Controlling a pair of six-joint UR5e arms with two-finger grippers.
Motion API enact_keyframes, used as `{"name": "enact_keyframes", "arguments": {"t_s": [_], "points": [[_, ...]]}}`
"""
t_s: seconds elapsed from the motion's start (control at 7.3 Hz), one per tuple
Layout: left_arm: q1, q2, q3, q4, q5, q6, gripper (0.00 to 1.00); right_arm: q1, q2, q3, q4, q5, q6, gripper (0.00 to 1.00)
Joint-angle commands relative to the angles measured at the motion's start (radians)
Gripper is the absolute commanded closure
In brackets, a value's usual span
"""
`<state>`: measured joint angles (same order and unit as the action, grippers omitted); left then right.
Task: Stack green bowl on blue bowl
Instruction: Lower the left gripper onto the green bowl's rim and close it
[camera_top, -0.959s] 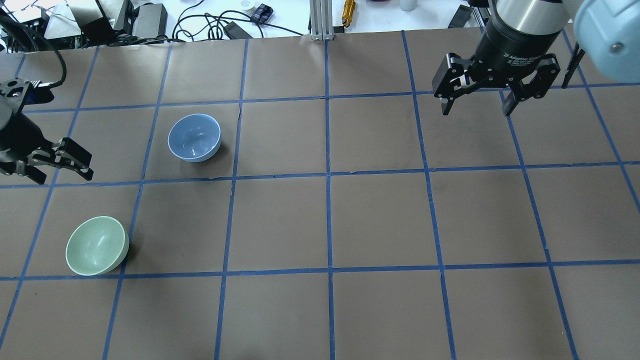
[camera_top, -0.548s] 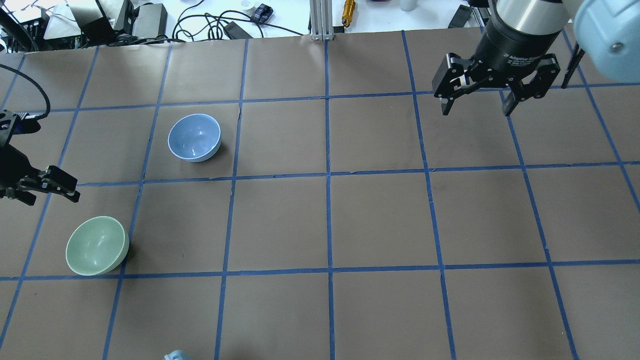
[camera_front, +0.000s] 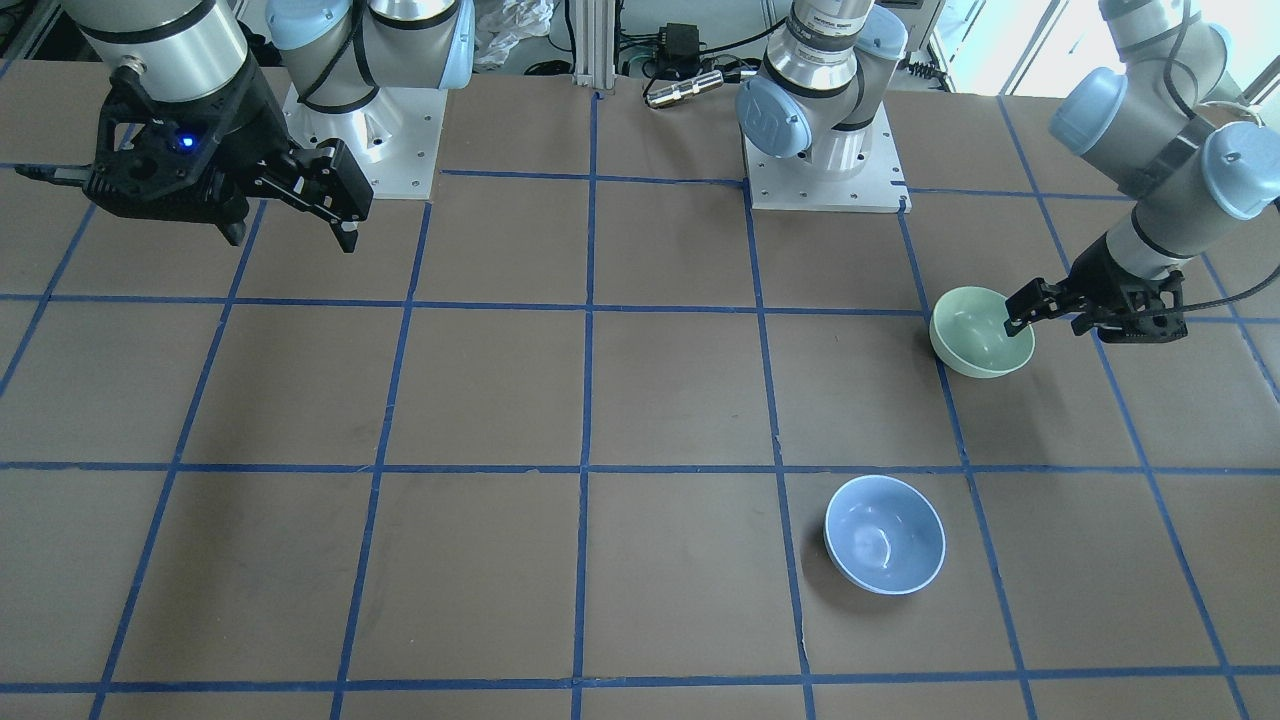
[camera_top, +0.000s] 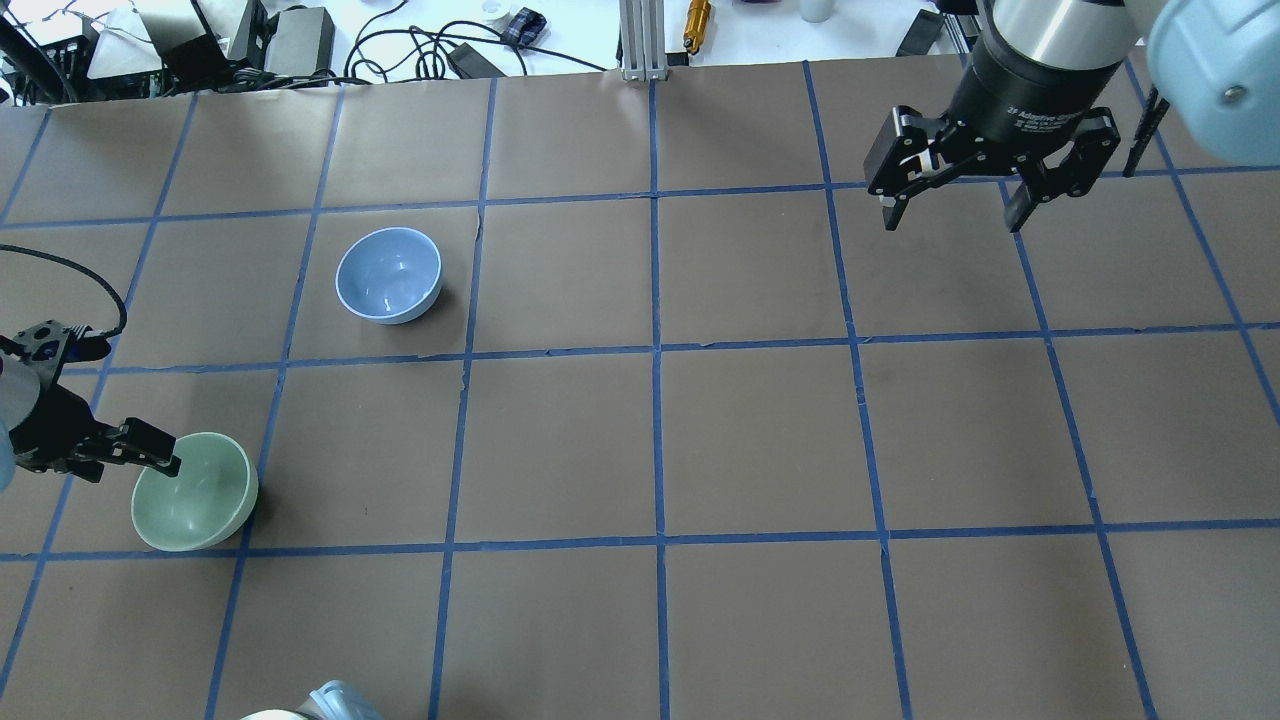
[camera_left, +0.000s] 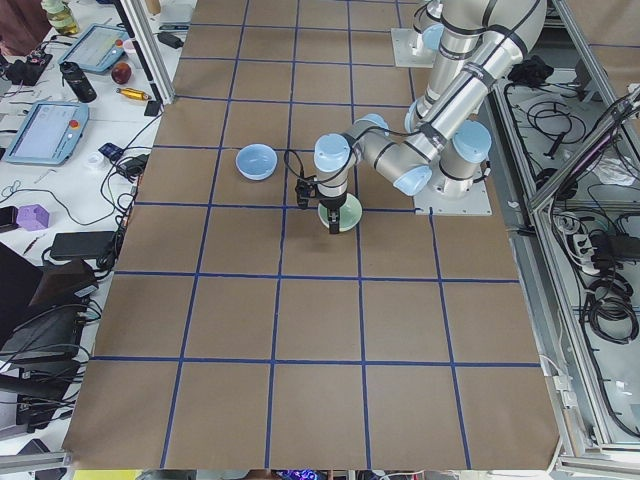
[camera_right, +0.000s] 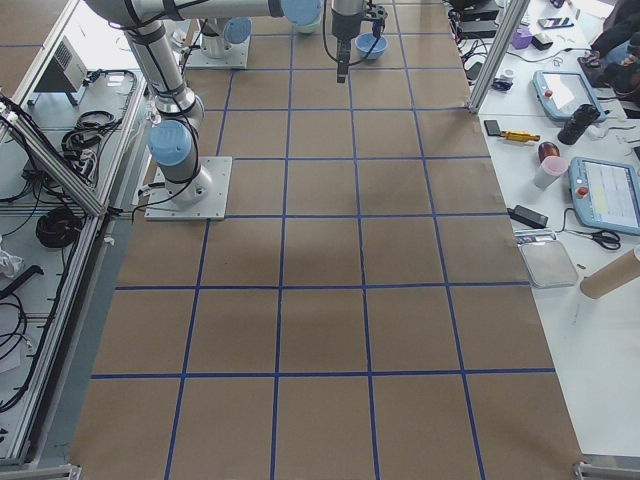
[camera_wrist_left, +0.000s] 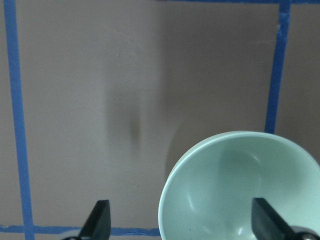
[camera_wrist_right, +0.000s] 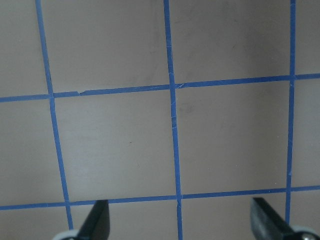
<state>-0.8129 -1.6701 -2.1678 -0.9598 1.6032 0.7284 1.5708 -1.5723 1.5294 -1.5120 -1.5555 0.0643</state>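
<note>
- Left gripper (camera_wrist_left: 180, 210): jaws spread, nothing grasped. They straddle the left wall of the green bowl (camera_top: 195, 495), as seen from the robot. One of the fingers (camera_wrist_left: 262, 222) is over the bowl's hollow, the other outside it over the table (camera_top: 760, 440).
- Green bowl: upright on the table, on the robot's left side. The blue bowl (camera_top: 388, 275) is upright too, well apart from it, farther from the robot and nearer the centre.
- Step in hand, as judged: a rim grasp on the green bowl, not yet closed.
- Recommended: lower until the pads lie well below the rim, then close squarely on the wall. The wall is glossy and curved, so a shallow or skewed pinch could slip or tip the bowl.
- Recommended: lift straight up before carrying it across, hold the bowl level, centre it over the blue bowl, and lower it inside before letting go.
- Left arm: wrist low over the table, tool pointing nearly straight down, elbow folded close to its base.
- Right gripper (camera_top: 952, 222): jaws spread and empty, raised over bare table, well apart from both bowls.
</note>
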Motion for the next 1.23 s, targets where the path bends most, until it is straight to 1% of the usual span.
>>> {"name": "enact_keyframes", "arguments": {"t_s": [0.0, 0.41, 0.55, 0.68, 0.96, 1.1], "points": [[0.001, -0.014, -0.012, 0.004, 0.007, 0.011, 0.18, 0.000, 0.000, 0.000, 0.001, 0.000, 0.000, 0.00], [0.003, -0.031, -0.017, 0.003, 0.009, 0.019, 0.22, 0.000, 0.000, 0.000, 0.001, 0.000, 0.000, 0.00], [0.026, -0.043, -0.017, 0.003, 0.009, 0.019, 0.31, 0.000, 0.000, 0.000, 0.001, 0.000, 0.000, 0.00], [0.041, -0.045, -0.014, 0.000, 0.011, 0.037, 0.51, 0.000, 0.000, 0.000, 0.001, 0.000, 0.000, 0.00], [0.041, -0.051, -0.014, -0.010, 0.006, 0.052, 0.66, 0.000, 0.000, 0.000, 0.001, 0.000, 0.000, 0.00], [0.041, -0.051, -0.014, -0.019, 0.001, 0.055, 0.75, 0.000, 0.000, 0.000, 0.001, 0.000, 0.000, 0.00]]}}
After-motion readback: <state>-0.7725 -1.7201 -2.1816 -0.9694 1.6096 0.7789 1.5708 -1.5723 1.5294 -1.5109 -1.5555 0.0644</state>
